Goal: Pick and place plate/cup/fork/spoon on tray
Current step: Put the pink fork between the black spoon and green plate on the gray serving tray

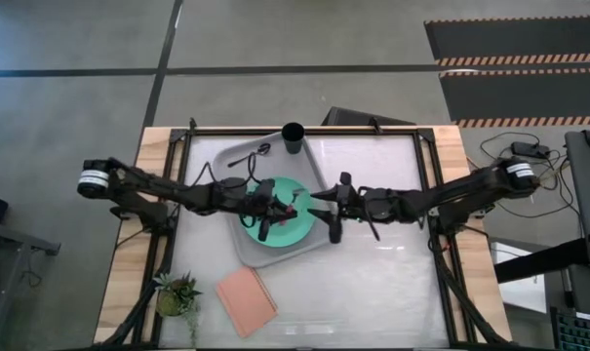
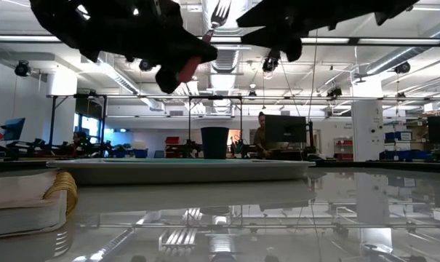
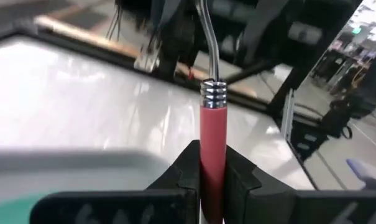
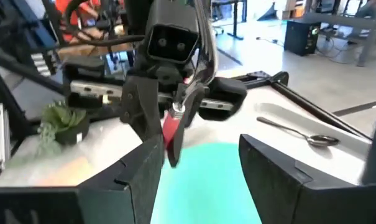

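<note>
high view: left end effector (image 1: 272,207) sits over the plate (image 1: 293,234), which lies in the tray (image 1: 238,156). Right end effector (image 1: 326,202) is just beside it, across the tray's edge.
tray contents: mint-green plate under the left end effector; spoon (image 1: 253,152) and black cup (image 1: 294,137) at the tray's far end, beyond both end effectors.
fork: fork (image 1: 293,200) is a pink sliver between the two end effectors, above the plate.
other items: salmon-pink pad (image 1: 246,300) and small potted plant (image 1: 177,292) on the desk (image 1: 392,283), well apart from both arms, nothing blocking.
low view: fork (image 2: 205,36) is up in the air, tines (image 2: 219,10) up, pink handle in the left end effector (image 2: 185,70); tray (image 2: 183,170) and cup (image 2: 214,143) below it. Plate shows only as a thin green line over the tray's rim from this level.
left wrist view: left end effector (image 3: 212,180) clamped shut on the fork (image 3: 212,134) handle, metal neck sticking out past the fingers.
right wrist view: right end effector (image 4: 200,168) fingers spread wide, gripping nothing. Fork (image 4: 173,126) ahead of it in the left end effector (image 4: 160,121); plate (image 4: 206,180) below, spoon (image 4: 293,132) off to the side.
</note>
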Controlling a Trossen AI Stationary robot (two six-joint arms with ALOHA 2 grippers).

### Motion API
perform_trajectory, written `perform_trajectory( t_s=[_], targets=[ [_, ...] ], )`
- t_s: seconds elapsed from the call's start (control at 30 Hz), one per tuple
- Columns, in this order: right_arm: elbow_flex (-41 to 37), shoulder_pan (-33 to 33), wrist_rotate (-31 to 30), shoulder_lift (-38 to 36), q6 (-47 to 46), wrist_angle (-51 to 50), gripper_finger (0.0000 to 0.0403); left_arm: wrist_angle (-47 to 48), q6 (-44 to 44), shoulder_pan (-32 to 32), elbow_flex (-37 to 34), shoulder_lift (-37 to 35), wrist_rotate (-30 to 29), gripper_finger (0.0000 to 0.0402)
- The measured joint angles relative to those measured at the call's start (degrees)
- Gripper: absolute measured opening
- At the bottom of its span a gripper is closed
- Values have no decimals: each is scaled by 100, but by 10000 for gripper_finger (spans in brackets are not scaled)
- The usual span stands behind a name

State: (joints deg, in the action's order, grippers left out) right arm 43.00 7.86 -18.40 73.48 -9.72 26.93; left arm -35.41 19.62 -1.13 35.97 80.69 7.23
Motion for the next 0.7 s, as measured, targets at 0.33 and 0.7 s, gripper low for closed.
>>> perform_trajectory(
  t_s=[0.33,0.7],
  targets=[
    [0,-11,239,-303,825,-352,201,1090,-58,124,4,-296,334,11],
    [-4,-299,1240,480,763,1123,201,1044,-103,153,4,-280,480,11]
  ],
)
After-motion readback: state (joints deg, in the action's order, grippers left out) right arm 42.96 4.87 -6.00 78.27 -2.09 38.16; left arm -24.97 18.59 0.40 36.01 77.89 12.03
